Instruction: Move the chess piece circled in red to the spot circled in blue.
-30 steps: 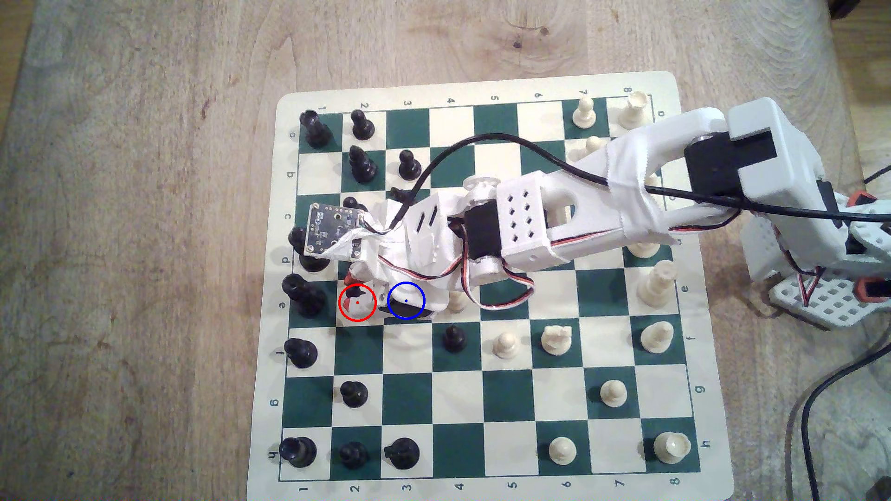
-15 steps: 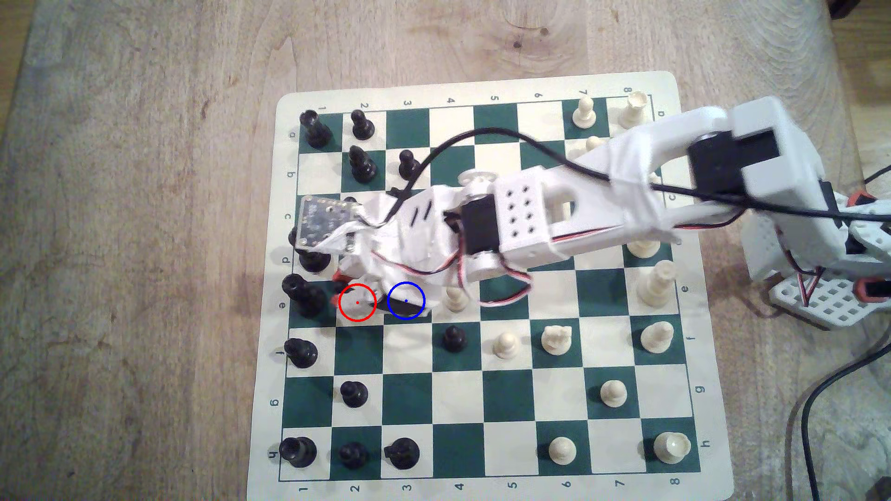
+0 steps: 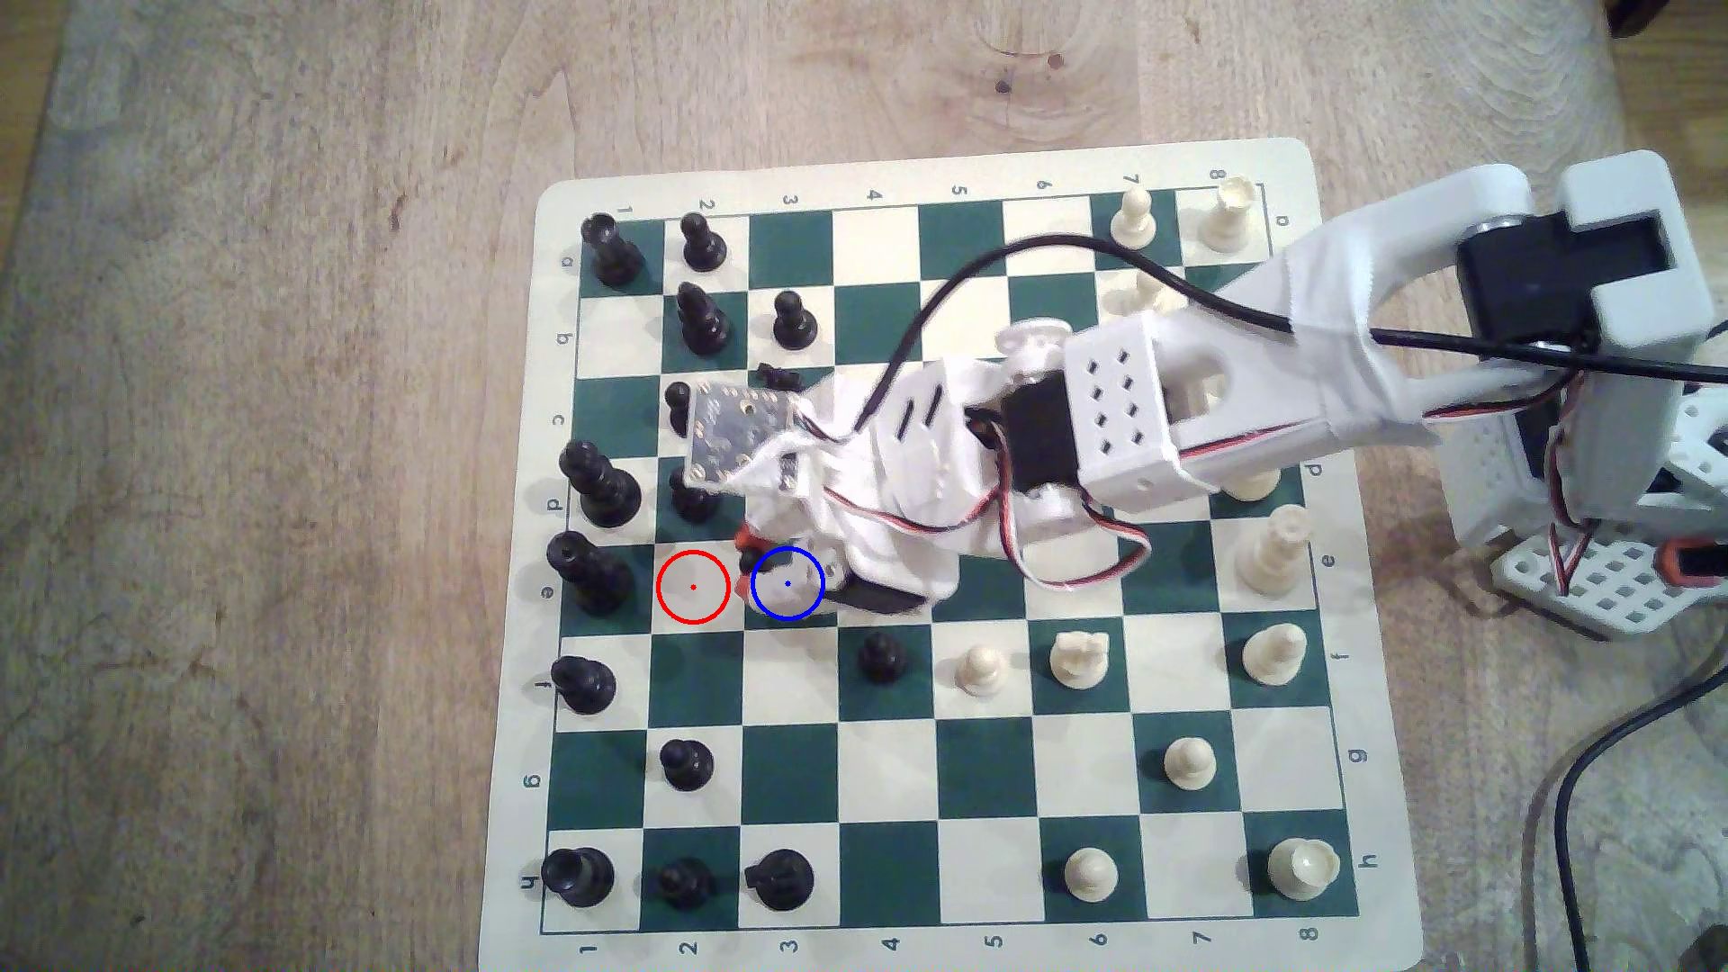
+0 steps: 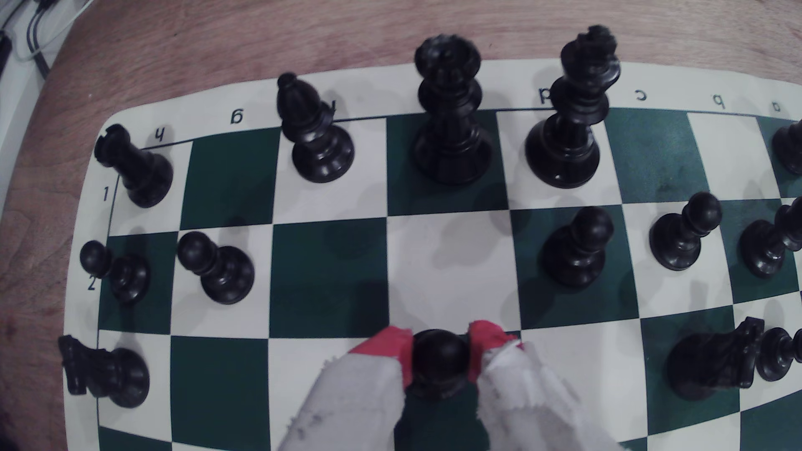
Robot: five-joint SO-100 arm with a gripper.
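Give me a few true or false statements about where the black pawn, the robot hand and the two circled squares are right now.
1. The hand grips the black pawn by its head. True.
2. The pawn stands inside the red ring. False: that white square is bare.
3. The pawn is over a dark green square. True, as the wrist view shows.
4. The hand hangs wide open. False: its red fingertips press both sides of the pawn.
5. The blue ring sits on the exterior view's left of the red ring. False: on its right.

My pincer [image 3: 754, 566] hides most of the blue-ringed spot [image 3: 787, 607] in the exterior view; the pawn [image 4: 439, 362] base is half covered by my fingertips [image 4: 481, 347].
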